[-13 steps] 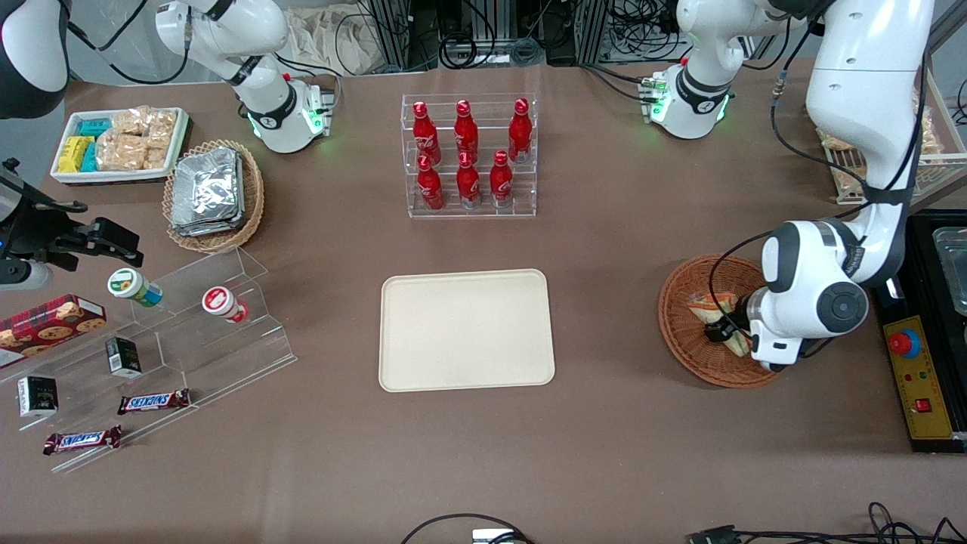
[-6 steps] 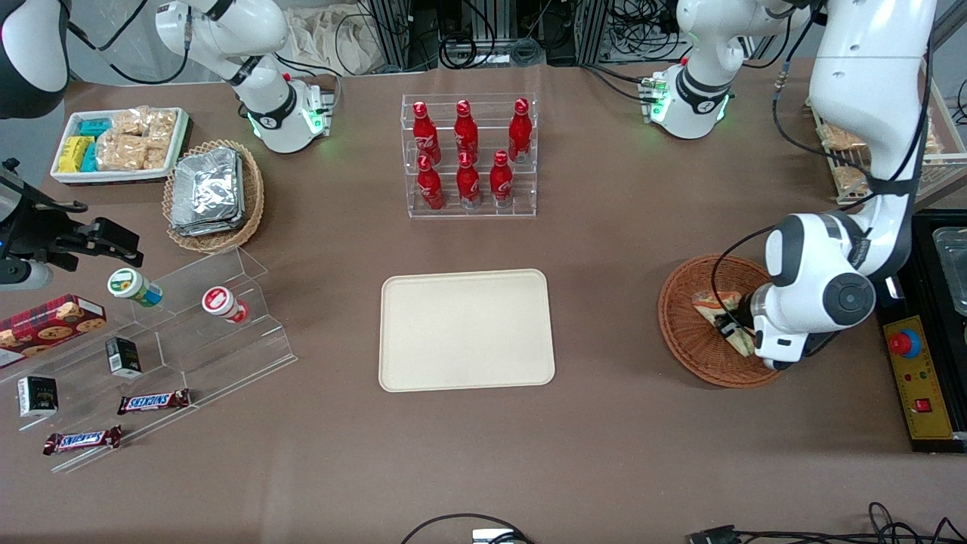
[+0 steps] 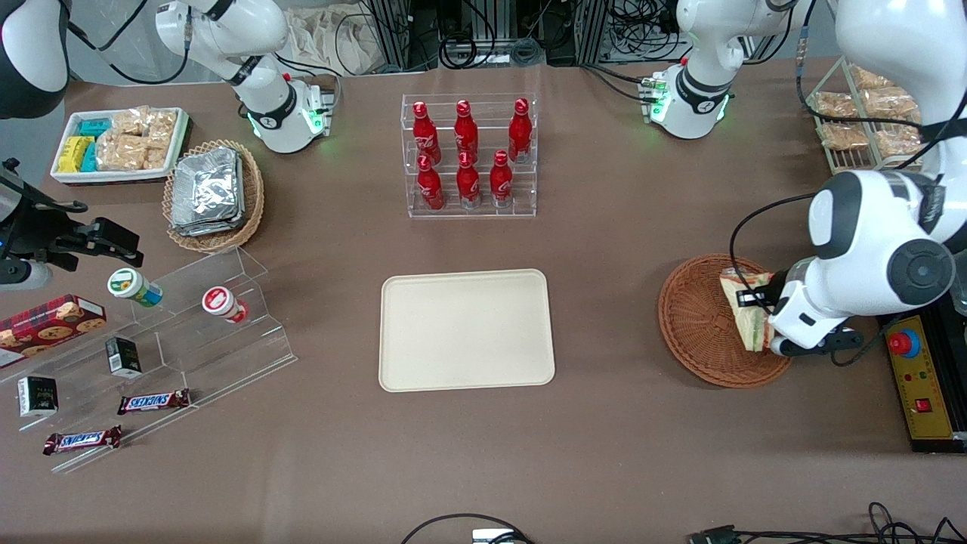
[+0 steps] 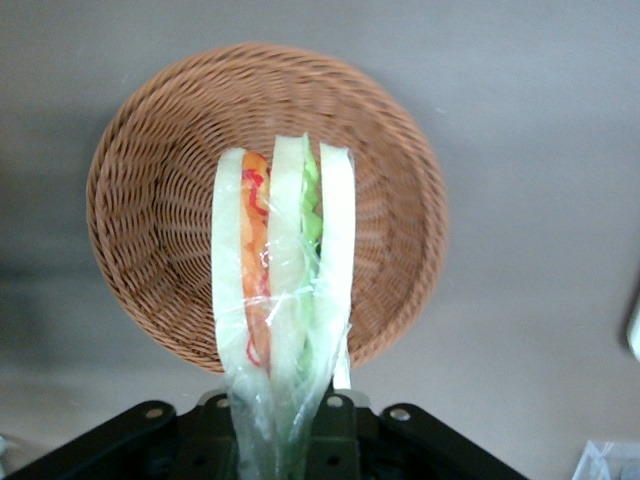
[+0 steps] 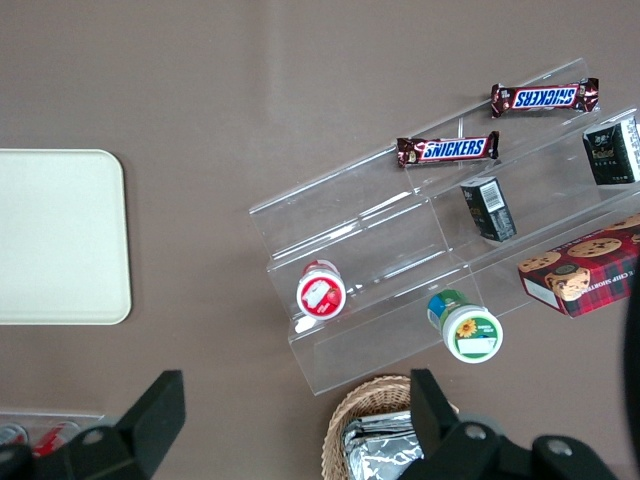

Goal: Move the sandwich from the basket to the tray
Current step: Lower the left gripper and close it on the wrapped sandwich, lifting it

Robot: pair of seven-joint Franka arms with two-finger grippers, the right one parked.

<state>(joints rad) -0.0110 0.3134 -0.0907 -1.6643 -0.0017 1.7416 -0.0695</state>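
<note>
Holding the sandwich [image 4: 283, 300] edge-up by its narrow end, gripper [image 3: 758, 321] clamped on the clear wrap, well lifted above the basket [image 3: 691, 332]. Seen from the wrist: pale bread slices standing upright, orange-red filling on one side, green on the other, wicker bowl [image 4: 150, 200] directly below and bare of anything else. Best carried level and slow, judging by the slack wrap at the pinch; wedge likely to swing or slip if jerked. Should clear the wicker rim fully before heading sideways toward the tray [image 3: 466, 330], at about nine o'clock from the basket in the front view and well apart from it. Worth lowering almost to the beige surface before letting go, so the wedge tips onto a broad face rather than bouncing over the low rim. Aim for the middle: nothing on the tray, plenty of margin. Next out, toward the parked arm's end at about nine o'clock from the tray: clear stepped stand [image 3: 193, 332] bearing two lidded cups, small dark cartons and Snickers bars, cookie box [image 3: 49, 323] beside it. Farther from the camera, at twelve o'clock from the tray: clear bottle rack [image 3: 470, 155] with six red bottles. Toward eleven o'clock: tan wicker basket [image 3: 253, 196] stacked with foil packets, then white bin [image 3: 177, 143] filled with snack packets. At one o'clock from the reddish basket: wire rack [image 3: 835, 155] holding bagged pale snacks.
</note>
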